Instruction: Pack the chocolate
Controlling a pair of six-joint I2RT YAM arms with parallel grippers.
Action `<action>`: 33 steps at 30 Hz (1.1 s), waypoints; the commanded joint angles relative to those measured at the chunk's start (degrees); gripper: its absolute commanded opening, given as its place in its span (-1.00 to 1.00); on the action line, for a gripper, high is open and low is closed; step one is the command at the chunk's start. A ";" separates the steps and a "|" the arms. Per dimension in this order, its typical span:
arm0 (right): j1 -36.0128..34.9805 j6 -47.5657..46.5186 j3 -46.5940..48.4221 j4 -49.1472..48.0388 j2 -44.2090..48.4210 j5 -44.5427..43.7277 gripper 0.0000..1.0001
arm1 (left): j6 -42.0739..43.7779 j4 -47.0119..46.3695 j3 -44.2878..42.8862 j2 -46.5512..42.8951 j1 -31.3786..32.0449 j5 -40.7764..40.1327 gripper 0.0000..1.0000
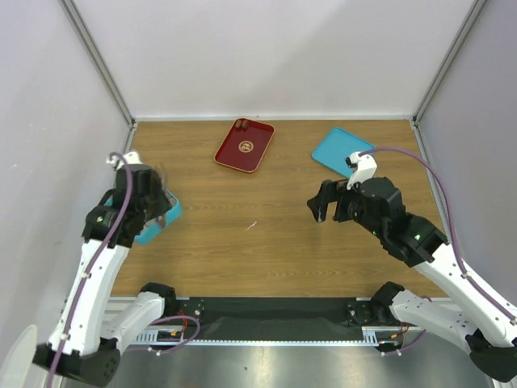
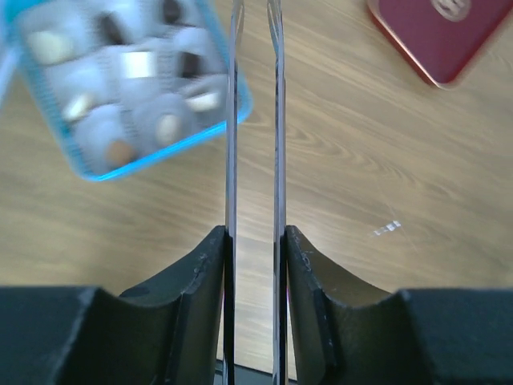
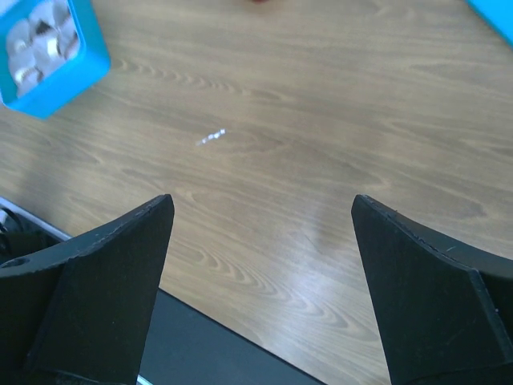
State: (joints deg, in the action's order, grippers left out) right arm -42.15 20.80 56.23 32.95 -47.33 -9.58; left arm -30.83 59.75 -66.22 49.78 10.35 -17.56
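Dark round chocolate pieces are seen on the red rectangular tray, ahead-right of the left gripper, whose narrowly parted blades seem empty. The right gripper is held wide apart, empty.

On the table, the box is sitting at the near left, with chocolate pieces lying in its compartments. The tray is lying at the far middle, carrying a couple of loose pieces at its far end. The lid is lying at the far right, well apart from the tray. The left gripper is hanging over the box's right side, the right gripper over the table right of centre
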 commanded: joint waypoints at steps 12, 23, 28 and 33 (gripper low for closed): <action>7.95 0.65 12.23 6.24 -5.49 2.55 0.99 | -7.93 -23.08 13.55 9.10 30.42 -4.05 -0.21; 8.58 3.81 13.65 11.52 -6.02 1.06 0.99 | -9.51 -36.72 19.63 24.29 33.24 -5.63 -0.08; 8.58 4.69 13.47 12.40 -6.54 1.06 0.99 | -10.91 -38.74 20.42 29.32 33.77 -3.89 0.01; 8.58 5.92 13.56 11.79 -8.04 1.67 0.99 | -12.06 -39.97 20.69 32.91 35.70 -2.13 0.16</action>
State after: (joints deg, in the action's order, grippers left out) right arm -33.74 25.28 68.27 45.30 -54.48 -8.10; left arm -40.69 23.05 -45.43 81.23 44.47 -20.36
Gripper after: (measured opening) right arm 0.994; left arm 0.569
